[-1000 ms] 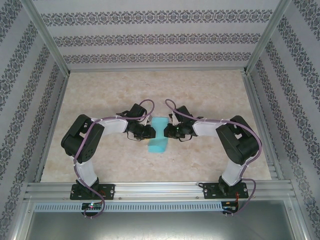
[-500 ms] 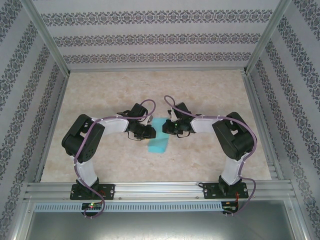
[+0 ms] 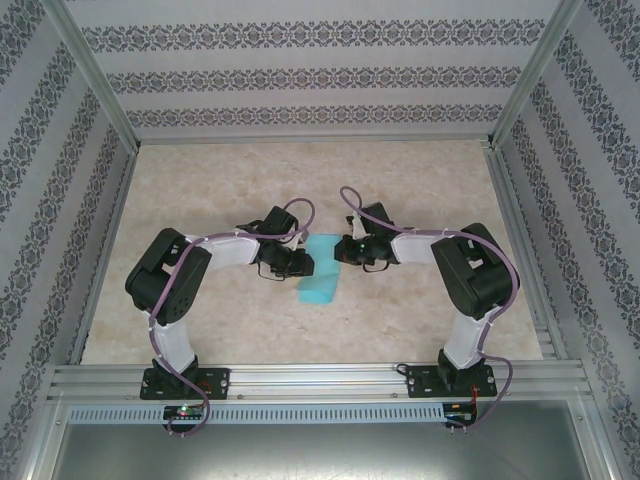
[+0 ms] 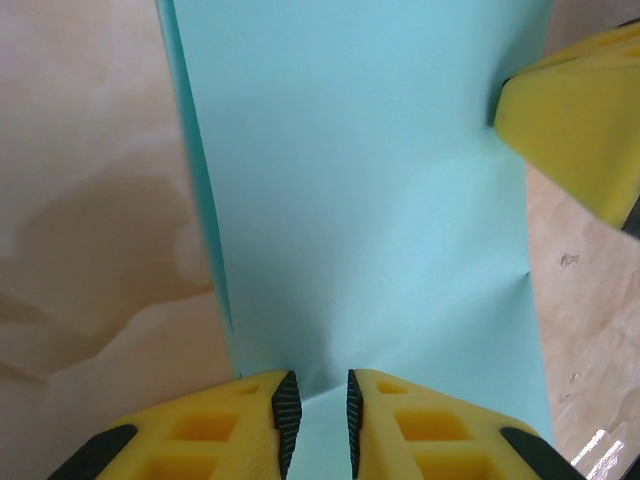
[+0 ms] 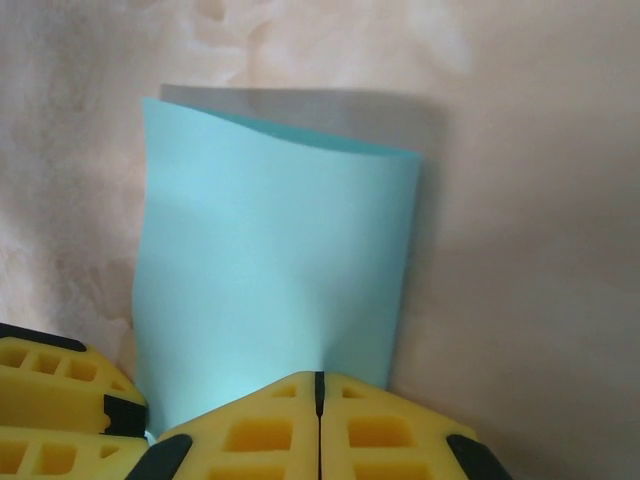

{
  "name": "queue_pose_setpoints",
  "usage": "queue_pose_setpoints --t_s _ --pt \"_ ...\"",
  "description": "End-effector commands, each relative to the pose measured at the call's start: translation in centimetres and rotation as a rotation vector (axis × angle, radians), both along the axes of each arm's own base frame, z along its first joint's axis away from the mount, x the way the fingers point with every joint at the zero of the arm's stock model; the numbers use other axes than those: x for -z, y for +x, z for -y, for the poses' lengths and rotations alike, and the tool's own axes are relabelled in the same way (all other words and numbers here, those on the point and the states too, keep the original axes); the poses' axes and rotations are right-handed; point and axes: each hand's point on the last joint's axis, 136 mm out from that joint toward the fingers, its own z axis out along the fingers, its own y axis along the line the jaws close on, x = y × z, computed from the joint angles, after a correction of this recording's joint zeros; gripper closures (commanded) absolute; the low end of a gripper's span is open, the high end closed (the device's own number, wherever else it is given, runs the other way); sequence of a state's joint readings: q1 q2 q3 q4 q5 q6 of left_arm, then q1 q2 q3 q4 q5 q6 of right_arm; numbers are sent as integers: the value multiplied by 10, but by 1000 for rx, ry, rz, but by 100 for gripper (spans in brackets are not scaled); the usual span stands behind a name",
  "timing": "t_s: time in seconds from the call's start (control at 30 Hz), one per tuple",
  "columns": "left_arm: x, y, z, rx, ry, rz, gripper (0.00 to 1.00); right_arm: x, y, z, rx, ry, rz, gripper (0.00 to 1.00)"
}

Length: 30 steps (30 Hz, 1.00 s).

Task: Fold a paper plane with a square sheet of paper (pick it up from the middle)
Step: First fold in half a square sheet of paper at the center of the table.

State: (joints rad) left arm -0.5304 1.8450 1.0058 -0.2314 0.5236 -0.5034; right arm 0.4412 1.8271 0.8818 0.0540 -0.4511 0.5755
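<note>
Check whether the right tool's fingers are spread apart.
No, the right tool is closed, its fingers meeting along a thin seam at the near edge of the square sheet of paper.

paper sheet (image 3: 320,272) x1, turquoise | robot arms x2: left arm (image 3: 170,285), right arm (image 3: 475,275) | jaws x2 sets, 1 per arm | yellow fingers (image 4: 430,430) x4, 2 per set | table (image 3: 420,180) x1 | purple cables (image 3: 300,208) x2, 1 per arm | patterned walls (image 3: 300,70) x3
</note>
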Motion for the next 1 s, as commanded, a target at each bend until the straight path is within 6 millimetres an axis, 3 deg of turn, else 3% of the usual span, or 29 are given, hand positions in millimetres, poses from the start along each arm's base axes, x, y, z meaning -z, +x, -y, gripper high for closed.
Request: queue_pose_setpoints --t_s 0.0,0.13,0.33,0.47,0.73,0.97 --pt "59 -36 -45 -3 254 -133 73 17 10 44 104 -145 15 94" --pt "59 -37 -45 -1 256 -134 73 6 15 45 105 -126 34 94" --pt "59 -37 -46 0 259 -138 73 -29 9 10 33 -28 87 94" --pt "59 -36 -46 4 261 -138 73 -38 6 -10 10 14 103 95" --pt "58 -37 -46 12 264 -139 73 -19 19 -28 -8 18 87 96" --pt "59 -40 -50 14 278 -141 73 -1 30 -14 13 -32 80 96"
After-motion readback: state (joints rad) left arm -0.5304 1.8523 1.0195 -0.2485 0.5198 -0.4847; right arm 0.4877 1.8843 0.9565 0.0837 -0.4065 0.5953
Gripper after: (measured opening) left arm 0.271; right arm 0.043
